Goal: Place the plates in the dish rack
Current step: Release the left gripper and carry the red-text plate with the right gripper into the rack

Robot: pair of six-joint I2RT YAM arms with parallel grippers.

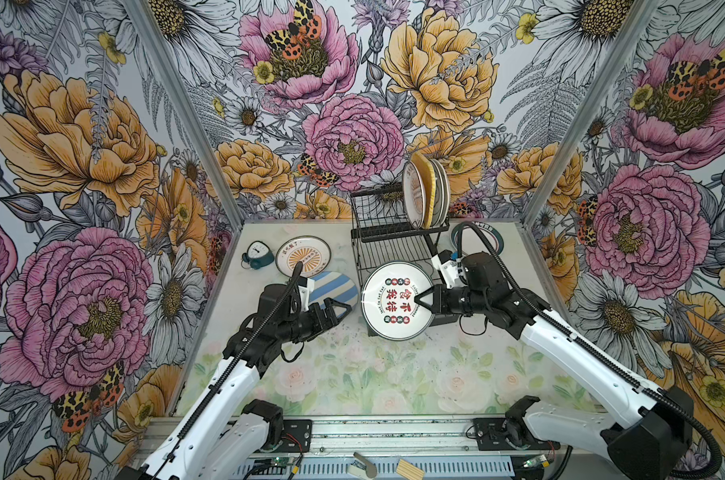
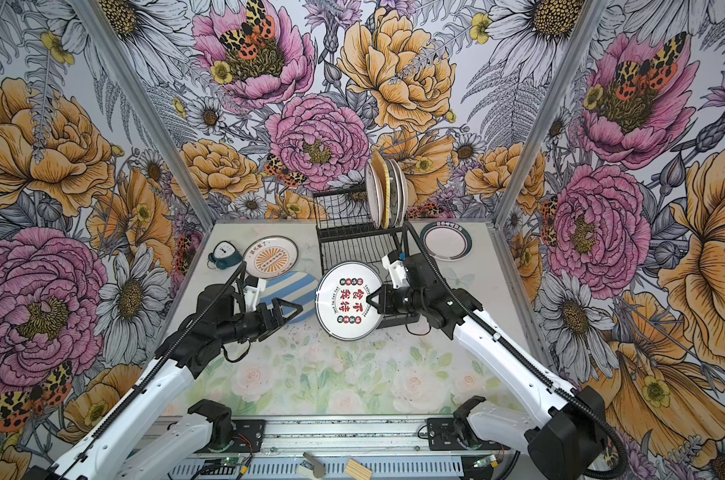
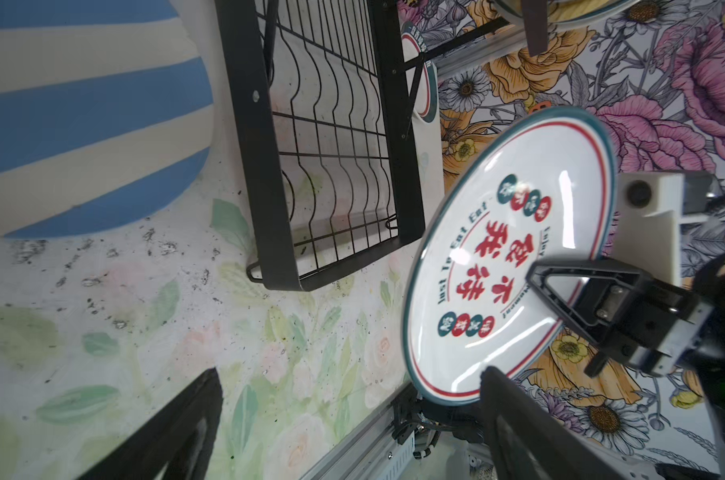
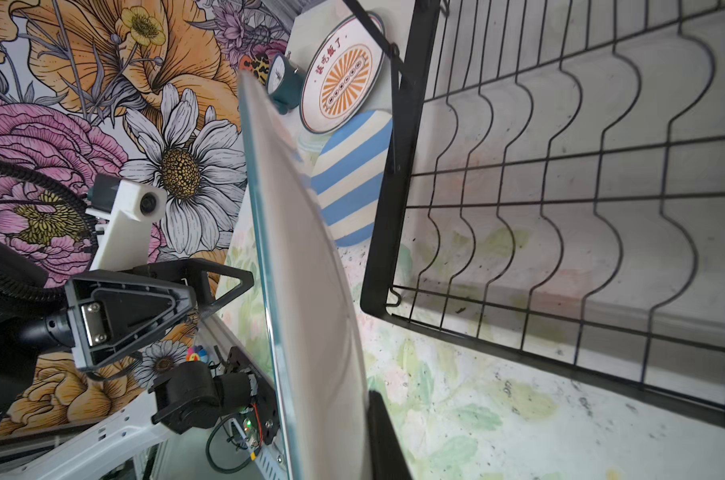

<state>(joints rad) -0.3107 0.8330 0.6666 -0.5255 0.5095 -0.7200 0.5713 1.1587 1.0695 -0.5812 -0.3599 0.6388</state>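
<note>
A white plate with red characters hangs tilted over the front of the black wire dish rack. My right gripper is shut on its right rim; in the right wrist view one finger lies against the plate's pale underside. My left gripper stands open just left of that plate, apart from it, above a blue-and-white striped plate. Several plates stand upright on the rack's upper shelf.
An orange-sunburst plate lies flat at the back left beside a small teal clock. A ringed white plate lies at the back right behind my right arm. The rack's lower tray shows bare wavy slot wires.
</note>
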